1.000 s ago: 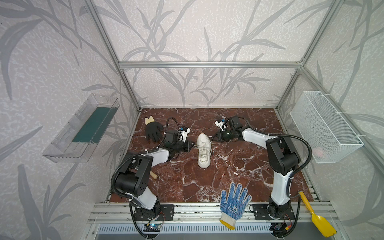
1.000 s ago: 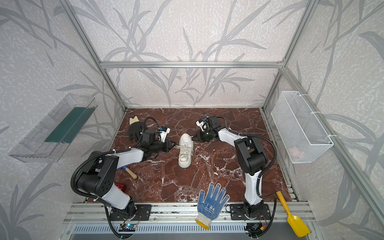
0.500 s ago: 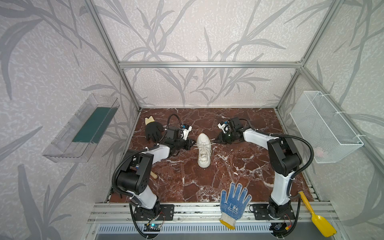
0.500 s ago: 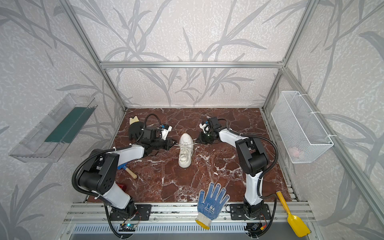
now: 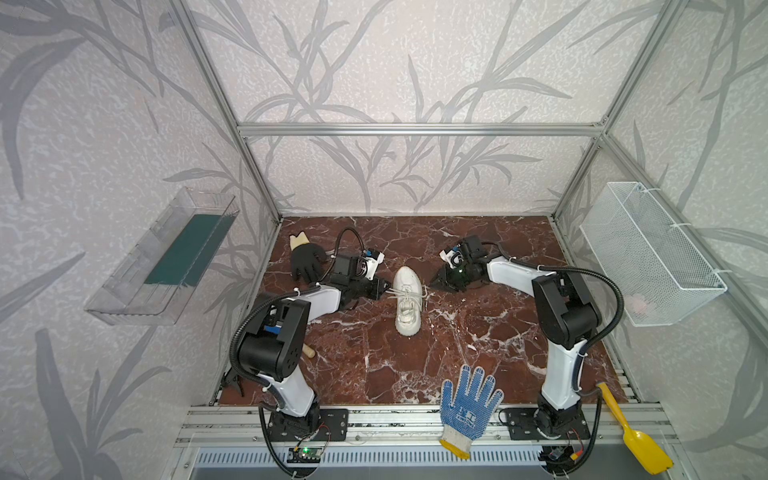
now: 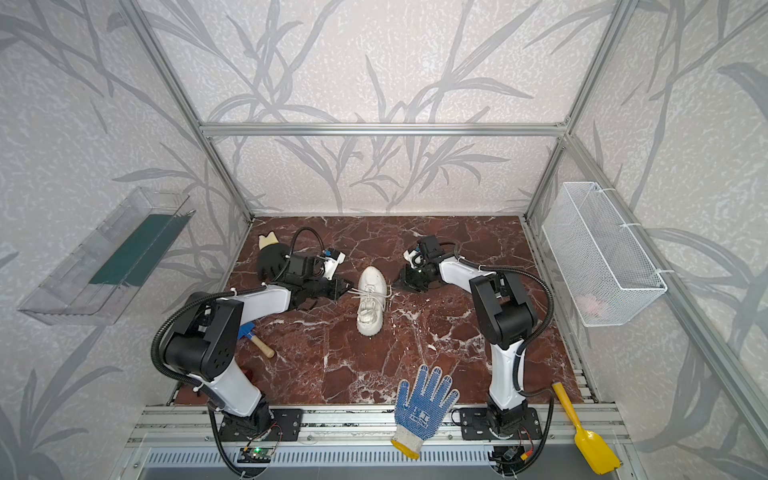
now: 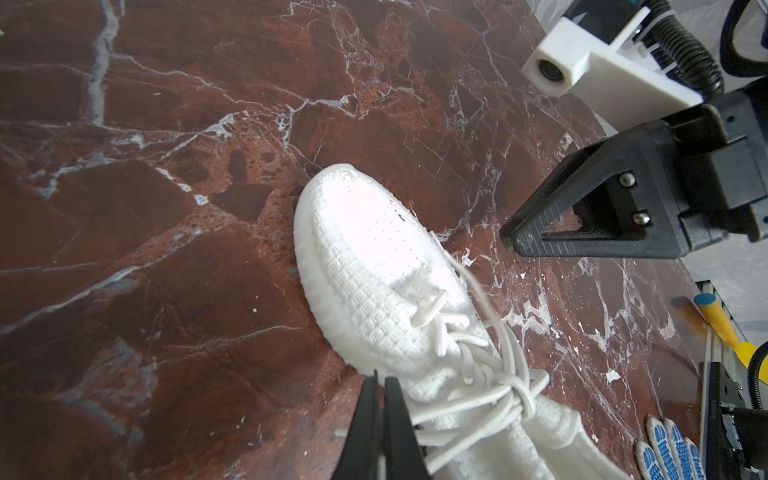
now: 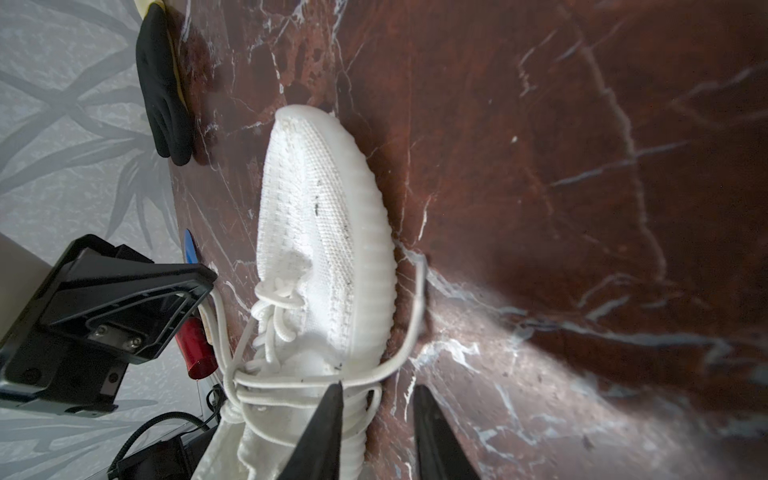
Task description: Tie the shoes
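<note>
The sneaker stands upright near the middle of the red marble table, toe toward the back wall and heel toward me, in both top views. Its white laces are drawn into a crossing over the tongue, with strands running off to both sides.

My 2 claws flank it. The left claw sits just beside the sneaker's left flank with its fingers pressed together. In the right wrist view, 1 strand runs from the crossing straight to that claw's tip, so I read it as pinching the laces. In a top view the same strand stretches across the short gap from the sneaker to the claw.

The right claw is low on the other side, close to the sole, with its fingers spread and nothing between them. A loose strand curls along the table beside the sole and passes just ahead of its fingertips.

A black glove lies behind the left arm near the back-left corner. A blue-dotted glove lies at the front edge, well apart from the sneaker. A yellow scoop rests at the front right. A small wooden-handled tool lies by the left arm's elbow. A white wire basket hangs on the right wall and a clear tray on the left wall.
</note>
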